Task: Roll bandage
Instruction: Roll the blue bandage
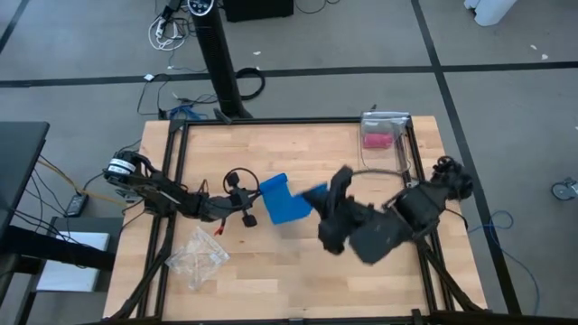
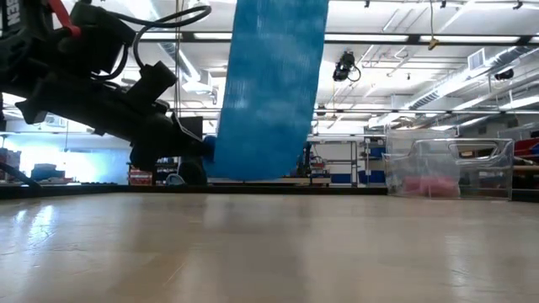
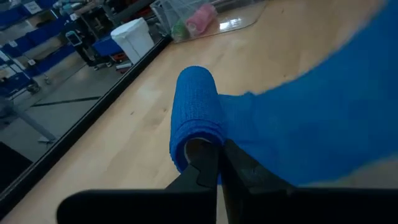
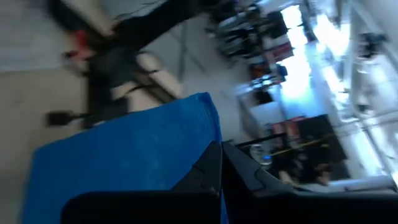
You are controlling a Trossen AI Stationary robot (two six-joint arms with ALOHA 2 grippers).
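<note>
The bright blue bandage (image 1: 284, 200) is partly wound. Its rolled part (image 3: 196, 106) sits at my left gripper (image 3: 214, 165), which is shut on it left of the table's middle (image 1: 256, 200). From the roll a flat strip (image 2: 269, 84) rises steeply out of the low view's top. The strip's upper end is in my right gripper (image 4: 219, 171), shut on it and raised high over the table's middle (image 1: 325, 194). In the low view only my left gripper (image 2: 200, 151) shows. My left gripper pinches the roll's near open end (image 3: 198, 144) between its two fingers. They come nearly level from the table's left and lie along the roll's axis. The roll looks lifted clear of the table. My right gripper pinches the strip's free end at its edge (image 4: 208, 134) between its two fingers. The strip hangs flat below the fingers and stretches down to the roll, clear of the table.
A clear plastic box (image 1: 386, 135) with a pink roll (image 1: 376, 139) stands at the far right corner. A crumpled clear plastic bag (image 1: 199, 257) lies near the front left. Bare wood (image 1: 298, 280) lies at the front middle.
</note>
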